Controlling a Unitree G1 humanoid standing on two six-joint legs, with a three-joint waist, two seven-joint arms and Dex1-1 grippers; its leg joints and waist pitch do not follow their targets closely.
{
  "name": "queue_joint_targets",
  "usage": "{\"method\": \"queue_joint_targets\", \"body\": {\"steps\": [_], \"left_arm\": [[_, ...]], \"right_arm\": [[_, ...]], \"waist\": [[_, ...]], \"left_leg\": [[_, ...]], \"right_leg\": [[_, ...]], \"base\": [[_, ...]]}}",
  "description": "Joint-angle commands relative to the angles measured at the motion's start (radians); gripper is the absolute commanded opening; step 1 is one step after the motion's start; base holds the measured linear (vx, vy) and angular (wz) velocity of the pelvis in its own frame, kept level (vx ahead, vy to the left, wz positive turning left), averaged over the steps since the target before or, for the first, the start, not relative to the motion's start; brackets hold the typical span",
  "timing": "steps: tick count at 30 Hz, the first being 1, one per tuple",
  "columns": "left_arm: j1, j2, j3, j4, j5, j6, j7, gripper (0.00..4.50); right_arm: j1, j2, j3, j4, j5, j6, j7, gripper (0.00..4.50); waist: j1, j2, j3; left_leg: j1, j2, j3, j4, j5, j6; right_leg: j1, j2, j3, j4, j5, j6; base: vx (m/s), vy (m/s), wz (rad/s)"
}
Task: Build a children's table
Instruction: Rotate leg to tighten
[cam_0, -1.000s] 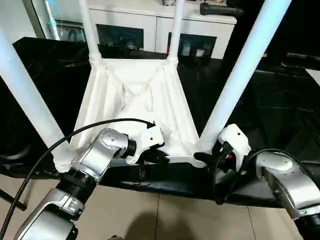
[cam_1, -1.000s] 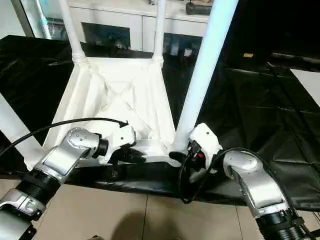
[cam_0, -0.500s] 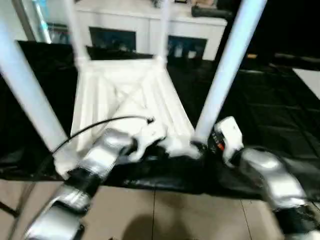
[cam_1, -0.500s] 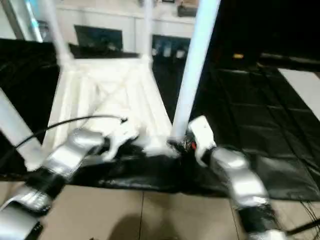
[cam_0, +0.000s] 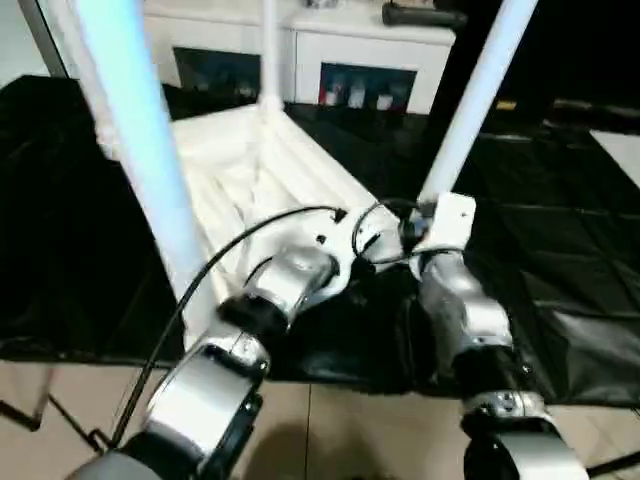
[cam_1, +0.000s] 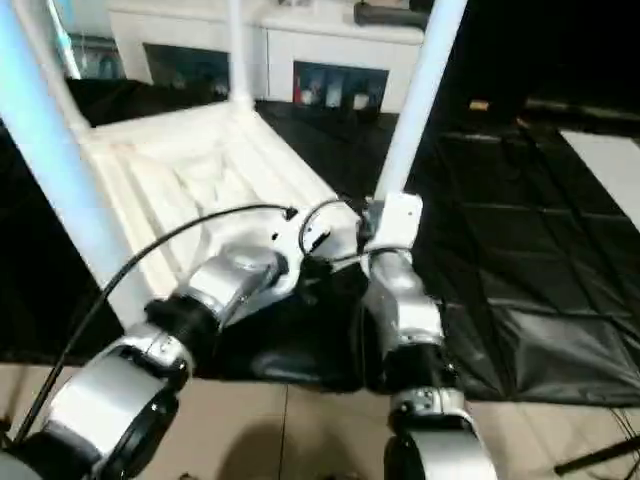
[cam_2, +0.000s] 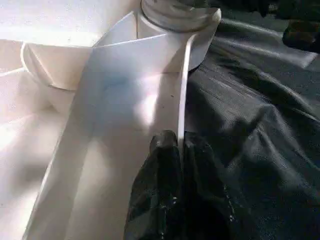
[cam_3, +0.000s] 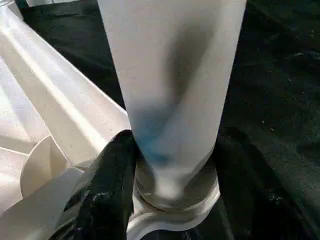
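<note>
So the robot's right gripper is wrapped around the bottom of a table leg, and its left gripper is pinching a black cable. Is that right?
Not quite. The left gripper is shut on the thin white edge of the upturned tabletop, not on a cable; the left wrist view shows it. The right gripper does sit around the bottom of a table leg, at its socket.

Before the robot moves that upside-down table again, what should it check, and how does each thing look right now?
1. Left pincer shut on the tabletop rim: ok.
2. Right pincer around the near right leg, at its base: ok.
3. That leg seated in its corner socket: looks ok.
4. Three other legs upright in their sockets: look ok.
5. Black cloth under the table lying flat: not ok, wrinkled.
</note>
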Motion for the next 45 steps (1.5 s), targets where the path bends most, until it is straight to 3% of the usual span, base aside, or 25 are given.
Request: {"method": "queue_joint_targets", "body": {"steps": [1,3,5,7,8,9,10,11,12,14,17,18,19,21,22,23,24,25,27,28,31,33,35,42,45], "left_arm": [[-0.029,0.037,0.077,-0.001,-0.001,-0.066,0.163,0.00],[-0.022,0.051,0.064,-0.004,0.007,-0.081,0.127,0.00],[-0.020,0.058,0.057,0.001,0.010,-0.097,0.108,0.00],[-0.013,0.069,0.044,0.004,0.014,-0.120,0.066,0.00],[-0.005,0.081,0.030,0.001,0.020,-0.144,0.023,0.00],[-0.005,0.081,0.030,0.001,0.020,-0.144,0.023,0.00],[0.015,0.098,0.010,-0.022,0.026,-0.153,-0.032,0.00],[0.025,0.107,-0.002,-0.034,0.029,-0.161,-0.057,0.00],[0.051,0.128,-0.024,-0.063,0.032,-0.151,-0.121,0.00],[0.079,0.158,-0.051,-0.090,0.039,-0.132,-0.190,0.00],[0.098,0.182,-0.067,-0.107,0.041,-0.139,-0.243,0.00],[0.128,0.219,-0.093,-0.147,0.032,-0.165,-0.338,0.00],[0.143,0.238,-0.106,-0.170,0.028,-0.184,-0.386,0.00],[0.157,0.255,-0.116,-0.197,0.021,-0.200,-0.433,0.00],[0.191,0.291,-0.134,-0.269,-0.007,-0.229,-0.539,0.00],[0.191,0.291,-0.134,-0.269,-0.007,-0.229,-0.539,0.00],[0.219,0.328,-0.155,-0.347,-0.034,-0.212,-0.635,0.00],[0.228,0.347,-0.170,-0.377,-0.034,-0.208,-0.671,0.00],[0.231,0.359,-0.181,-0.394,-0.028,-0.205,-0.687,0.00],[0.234,0.368,-0.189,-0.406,-0.022,-0.205,-0.699,0.00],[0.241,0.376,-0.187,-0.424,-0.018,-0.194,-0.710,0.00],[0.246,0.379,-0.184,-0.431,-0.015,-0.191,-0.707,0.00],[0.248,0.381,-0.183,-0.436,-0.015,-0.189,-0.708,0.00],[0.253,0.391,-0.178,-0.456,-0.012,-0.176,-0.696,0.00],[0.253,0.392,-0.178,-0.458,-0.014,-0.173,-0.698,0.00]], "right_arm": [[0.016,0.076,0.037,0.004,0.031,0.018,0.040,1.98],[0.030,0.072,0.029,-0.020,0.037,0.025,0.074,1.98],[0.038,0.060,0.036,-0.032,0.028,0.025,0.084,2.52],[0.062,0.040,0.043,-0.065,0.021,0.022,0.098,2.68],[0.087,0.015,0.052,-0.105,0.015,0.034,0.113,2.68],[0.087,0.015,0.052,-0.105,0.015,0.034,0.113,2.75],[0.129,-0.025,0.070,-0.173,0.013,0.045,0.152,2.98],[0.148,-0.045,0.080,-0.202,0.012,0.052,0.174,2.98],[0.201,-0.103,0.099,-0.288,0.012,0.057,0.245,3.05],[0.264,-0.187,0.121,-0.394,0.031,0.073,0.366,3.24],[0.313,-0.256,0.134,-0.475,0.069,0.120,0.480,3.44],[0.375,-0.352,0.137,-0.555,0.130,0.170,0.623,3.56],[0.398,-0.398,0.143,-0.574,0.141,0.173,0.682,3.77],[0.416,-0.438,0.154,-0.581,0.140,0.167,0.730,3.84],[0.449,-0.516,0.195,-0.587,0.127,0.145,0.826,3.89],[0.449,-0.516,0.195,-0.587,0.127,0.145,0.826,3.94],[0.472,-0.576,0.236,-0.590,0.109,0.122,0.901,4.05],[0.473,-0.589,0.252,-0.587,0.092,0.110,0.918,4.27],[0.468,-0.596,0.269,-0.579,0.072,0.097,0.924,4.27],[0.461,-0.599,0.284,-0.574,0.058,0.093,0.930,4.27],[0.442,-0.590,0.309,-0.571,0.058,0.102,0.948,4.27],[0.432,-0.577,0.316,-0.559,0.061,0.096,0.950,4.27],[0.428,-0.573,0.318,-0.553,0.064,0.092,0.952,4.27],[0.387,-0.560,0.330,-0.498,0.049,0.059,0.968,4.27],[0.383,-0.557,0.320,-0.491,0.056,0.055,0.970,3.92]], "waist": [[0.004,-0.001,-0.077],[0.004,-0.001,-0.074],[0.002,0.000,-0.070],[0.002,-0.002,-0.065],[-0.008,-0.002,-0.065],[-0.011,-0.001,-0.066],[-0.008,0.002,-0.066],[-0.008,0.002,-0.066],[-0.002,0.001,-0.063],[0.012,0.004,-0.062],[0.014,0.007,-0.061],[0.013,0.008,-0.058],[0.018,0.005,-0.060],[0.021,0.005,-0.055],[0.022,0.005,-0.056],[0.025,0.004,-0.057],[0.028,0.007,-0.055],[0.026,0.007,-0.053],[0.025,0.002,-0.053],[0.027,0.005,-0.054],[0.025,-0.005,-0.053],[0.026,-0.002,-0.053],[0.025,-0.006,-0.054],[0.023,-0.009,-0.058],[0.024,-0.010,-0.059]], "left_leg": [[0.006,0.018,0.002,-0.062,-0.055,0.085],[0.009,0.018,0.004,-0.063,-0.087,0.095],[0.011,0.019,0.004,-0.066,-0.128,0.084],[0.008,0.018,0.002,-0.071,-0.177,0.072],[-0.007,0.016,-0.006,-0.078,-0.179,0.055],[-0.007,0.017,-0.009,-0.079,-0.188,0.035],[0.011,0.020,-0.004,-0.074,-0.203,0.032],[0.011,0.020,-0.004,-0.074,-0.203,0.032],[0.012,0.023,-0.002,-0.074,-0.182,0.047],[0.012,0.025,0.000,-0.073,-0.168,0.060],[0.012,0.024,0.000,-0.074,-0.182,0.068],[0.013,0.028,-0.003,-0.078,-0.218,0.065],[0.013,0.030,-0.003,-0.076,-0.220,0.066],[0.015,0.032,0.000,-0.078,-0.249,0.063],[0.015,0.031,-0.001,-0.077,-0.256,0.056],[0.012,0.035,-0.004,-0.079,-0.260,0.047],[0.020,0.041,-0.004,-0.080,-0.272,0.042],[0.020,0.039,-0.002,-0.080,-0.280,0.042],[0.019,0.039,0.000,-0.080,-0.287,0.036],[0.022,0.038,0.001,-0.079,-0.289,0.033],[0.014,0.038,-0.001,-0.081,-0.273,0.033],[0.015,0.037,-0.002,-0.080,-0.278,0.030],[0.011,0.036,-0.003,-0.081,-0.270,0.028],[0.011,0.035,0.001,-0.075,-0.207,0.042],[0.010,0.034,0.001,-0.074,-0.197,0.047]], "right_leg": [[0.065,-0.049,0.032,-0.042,0.008,-0.241],[0.067,-0.051,0.032,-0.048,-0.020,-0.251],[0.065,-0.052,0.032,-0.056,-0.083,-0.244],[0.067,-0.052,0.032,-0.066,-0.166,-0.217],[0.079,-0.053,0.028,-0.066,-0.213,-0.189],[0.077,-0.054,0.026,-0.070,-0.265,-0.164],[0.062,-0.054,0.029,-0.077,-0.272,-0.168],[0.062,-0.054,0.029,-0.077,-0.272,-0.168],[0.063,-0.050,0.033,-0.070,-0.200,-0.195],[0.065,-0.051,0.034,-0.066,-0.175,-0.198],[0.067,-0.051,0.034,-0.068,-0.197,-0.200],[0.065,-0.052,0.033,-0.073,-0.240,-0.200],[0.069,-0.054,0.034,-0.074,-0.241,-0.196],[0.057,-0.056,0.036,-0.080,-0.292,-0.201],[0.055,-0.057,0.035,-0.081,-0.313,-0.197],[0.061,-0.059,0.036,-0.079,-0.322,-0.191],[0.051,-0.061,0.038,-0.079,-0.327,-0.195],[0.049,-0.058,0.038,-0.081,-0.335,-0.196],[0.045,-0.058,0.038,-0.080,-0.343,-0.196],[0.041,-0.057,0.038,-0.081,-0.346,-0.196],[0.047,-0.059,0.037,-0.077,-0.350,-0.187],[0.045,-0.061,0.038,-0.080,-0.376,-0.175],[0.048,-0.061,0.037,-0.079,-0.377,-0.169],[0.051,-0.058,0.037,-0.066,-0.274,-0.197],[0.053,-0.058,0.036,-0.065,-0.268,-0.198]], "base": [[0.000,0.000,0.00],[0.000,0.000,0.00],[0.000,0.000,0.00],[0.000,0.000,0.00],[0.000,0.000,0.00],[0.000,0.000,0.00],[0.000,0.000,0.00],[0.000,0.000,0.00],[0.000,0.000,0.00],[0.000,0.000,0.00],[0.000,0.000,0.00],[0.000,0.000,0.00],[0.000,0.000,0.00],[0.000,0.000,0.00],[0.000,0.000,0.00],[0.000,0.000,0.00],[0.000,0.000,0.00],[0.000,0.000,0.00],[0.000,0.000,0.00],[0.000,0.000,0.00],[0.000,0.000,0.00],[0.000,0.000,0.00],[0.000,0.000,0.00],[0.000,0.000,0.00],[0.000,0.000,0.00]]}}
